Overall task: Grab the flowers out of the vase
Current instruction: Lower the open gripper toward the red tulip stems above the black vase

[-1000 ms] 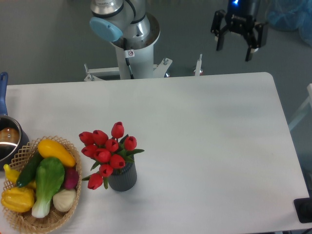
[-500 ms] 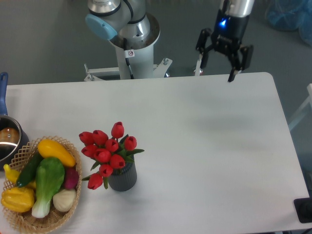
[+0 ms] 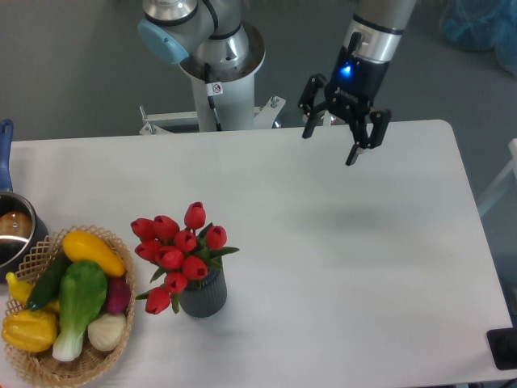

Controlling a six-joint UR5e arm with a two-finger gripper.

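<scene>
The flowers (image 3: 179, 255) are seated upright in the vase (image 3: 203, 295), which is placed on the front left part of the white surface (image 3: 339, 267), just beside a wicker basket (image 3: 44, 360) filled with vegetables. The pincer (image 3: 332, 144) is held well apart from them over the far edge of the surface, its fingers spread wide and apparently empty.

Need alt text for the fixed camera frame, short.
An open two-finger gripper hangs over the far side of a white table, well away from red tulips standing in a dark grey vase. A wicker basket of vegetables sits beside them.
</scene>
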